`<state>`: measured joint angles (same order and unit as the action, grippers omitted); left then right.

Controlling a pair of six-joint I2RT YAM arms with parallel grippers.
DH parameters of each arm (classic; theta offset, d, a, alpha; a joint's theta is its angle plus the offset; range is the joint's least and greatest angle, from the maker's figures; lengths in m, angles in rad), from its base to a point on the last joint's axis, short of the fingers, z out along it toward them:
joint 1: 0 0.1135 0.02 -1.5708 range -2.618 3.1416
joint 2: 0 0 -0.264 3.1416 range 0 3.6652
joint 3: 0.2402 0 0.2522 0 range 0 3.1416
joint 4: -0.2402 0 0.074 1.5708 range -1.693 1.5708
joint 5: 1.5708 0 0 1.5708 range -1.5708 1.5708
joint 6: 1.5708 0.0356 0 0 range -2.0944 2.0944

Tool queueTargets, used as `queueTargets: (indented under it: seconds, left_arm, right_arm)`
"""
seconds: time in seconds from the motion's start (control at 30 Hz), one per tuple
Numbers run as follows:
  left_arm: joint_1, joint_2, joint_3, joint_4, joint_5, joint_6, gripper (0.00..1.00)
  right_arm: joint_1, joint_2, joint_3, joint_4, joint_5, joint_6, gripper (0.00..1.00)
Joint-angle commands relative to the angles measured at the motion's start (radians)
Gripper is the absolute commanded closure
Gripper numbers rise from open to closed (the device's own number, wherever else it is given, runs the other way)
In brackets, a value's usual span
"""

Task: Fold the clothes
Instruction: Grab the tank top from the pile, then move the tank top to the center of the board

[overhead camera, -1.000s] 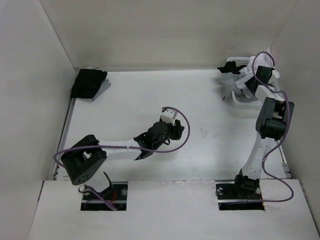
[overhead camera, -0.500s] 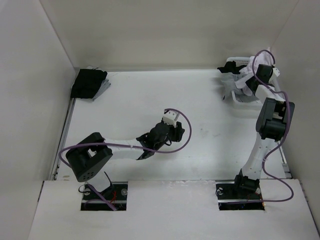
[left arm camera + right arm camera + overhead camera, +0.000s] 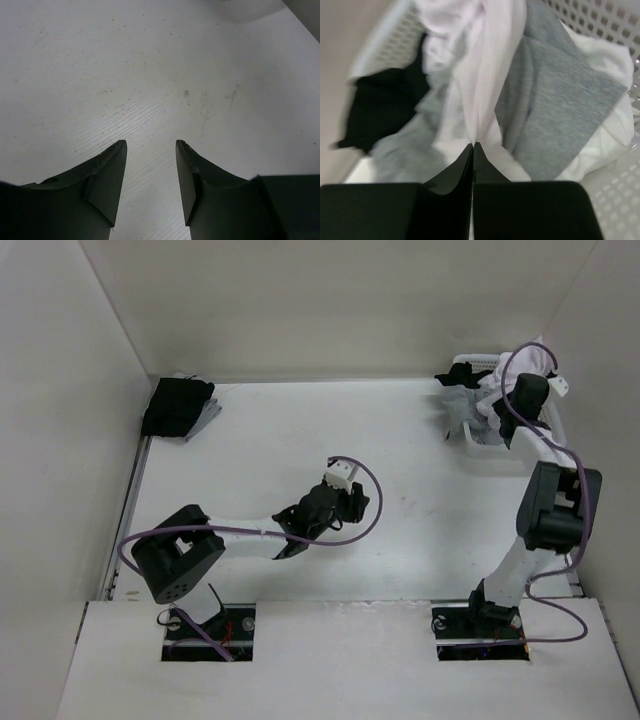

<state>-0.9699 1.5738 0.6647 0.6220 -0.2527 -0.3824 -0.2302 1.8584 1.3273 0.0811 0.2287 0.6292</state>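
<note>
Basket (image 3: 390, 40) and black garment (image 3: 380, 105) beside the T-shirt (image 3: 485, 60) look blurred.

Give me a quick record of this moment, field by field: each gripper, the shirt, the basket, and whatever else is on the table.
left gripper: open, over the bare table, holding nothing
right gripper: shut on a fold of the white T-shirt, inside the basket
white T-shirt: crumpled in the basket, not yet on the table
basket: white, perforated, far right; also holds a grey garment and a black garment
black cloth pile: far left corner
folding: not started
</note>
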Motion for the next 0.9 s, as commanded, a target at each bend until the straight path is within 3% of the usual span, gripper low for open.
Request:
queueTargets:
  seconds: [0.0, 0.17, 0.33, 0.47, 0.6, 0.73, 0.87]
  left_arm:
    - [0.015, -0.029, 0.006, 0.076, 0.004, -0.015, 0.58]
    - [0.05, -0.089, -0.005, 0.064, -0.008, -0.049, 0.58]
    - [0.147, -0.236, -0.017, -0.01, -0.051, -0.136, 0.58]
    - [0.295, -0.375, -0.031, -0.099, -0.048, -0.236, 0.55]
    - [0.424, -0.501, -0.053, -0.183, -0.019, -0.318, 0.54]
    - [0.443, -0.616, -0.106, -0.185, -0.028, -0.323, 0.53]
    - [0.429, -0.635, -0.122, -0.179, -0.011, -0.305, 0.51]
  right_arm:
    - [0.073, -0.249, -0.049, 0.224, 0.046, -0.009, 0.99]
    - [0.202, -0.497, -0.146, 0.282, 0.035, -0.051, 0.99]
    - [0.389, -0.695, -0.113, 0.249, -0.07, -0.112, 0.97]
    - [0.524, -0.769, -0.033, 0.186, -0.178, -0.134, 0.97]
    - [0.622, -0.841, -0.052, 0.16, -0.241, -0.089, 0.97]
    - [0.774, -0.936, -0.18, 0.196, -0.302, 0.001, 0.96]
    - [0.952, -0.941, -0.206, 0.243, -0.298, -0.035, 0.96]
